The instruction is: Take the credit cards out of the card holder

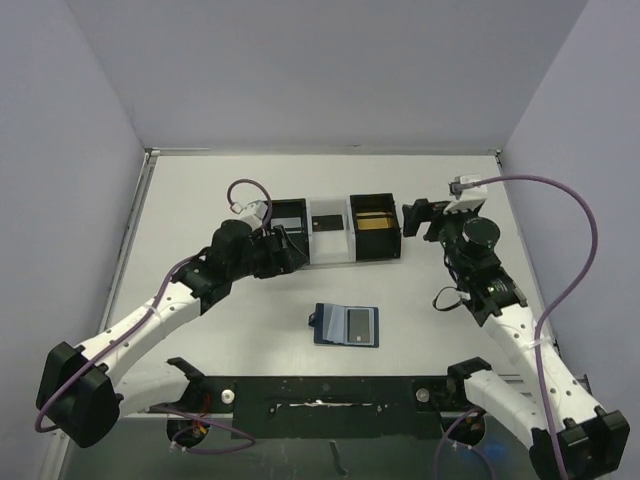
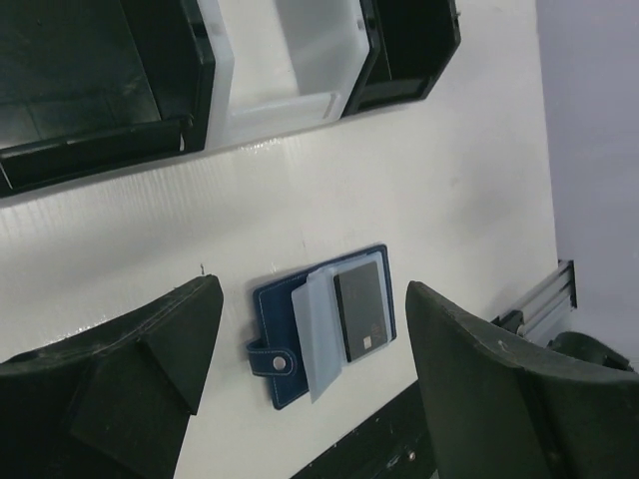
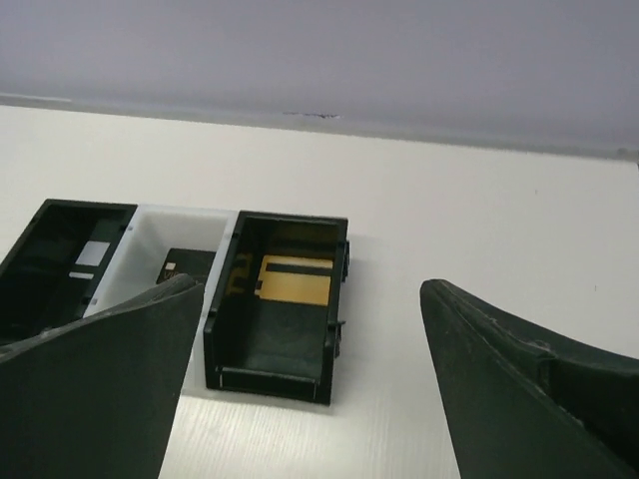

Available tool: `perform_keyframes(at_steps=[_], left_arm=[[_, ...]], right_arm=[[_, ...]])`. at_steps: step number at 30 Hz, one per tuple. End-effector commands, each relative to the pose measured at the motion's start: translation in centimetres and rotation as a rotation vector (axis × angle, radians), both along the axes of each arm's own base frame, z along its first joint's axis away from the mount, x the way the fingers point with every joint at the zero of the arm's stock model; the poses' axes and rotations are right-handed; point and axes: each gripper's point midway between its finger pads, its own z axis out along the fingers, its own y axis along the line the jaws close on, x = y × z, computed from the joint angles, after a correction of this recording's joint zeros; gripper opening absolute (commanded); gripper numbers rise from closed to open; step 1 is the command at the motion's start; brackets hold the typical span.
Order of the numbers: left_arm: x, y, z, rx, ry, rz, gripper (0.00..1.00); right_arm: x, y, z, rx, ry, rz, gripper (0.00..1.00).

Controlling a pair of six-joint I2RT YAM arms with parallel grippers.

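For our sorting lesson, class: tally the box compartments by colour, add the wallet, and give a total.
Black compartments: 2
Clear compartment: 1
Blue wallet: 1
Total: 4

no words, brand names or numbers can be read in any view. the dark card [image 2: 361, 311] in the open card holder [image 2: 272, 309] carries a small pale mark near one corner, too small to make out. the gold card [image 3: 295, 287] shows only a plain dark stripe, with no lettering visible.
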Motion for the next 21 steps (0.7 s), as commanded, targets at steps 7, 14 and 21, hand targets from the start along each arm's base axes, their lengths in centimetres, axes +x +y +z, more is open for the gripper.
perform_keyframes(at_steps=[7, 14, 21], left_arm=[[1.5, -0.5, 2.6, -0.258, -0.069, 0.115, 0.74], [0.4, -2.3, -0.1, -0.294, 0.099, -0.041, 0.76], [-1.1, -7.0, 0.0, -0.228, 0.105, -0.175, 0.77]], right_arm=[[-8.2, 0.3, -7.6, 0.472, 0.235, -0.024, 0.98], [-11.2, 3.8, -11.7, 0.724, 0.400, 0.114, 0.98], [-13.6, 7.4, -14.7, 0.791, 0.595, 0.300, 0.98]])
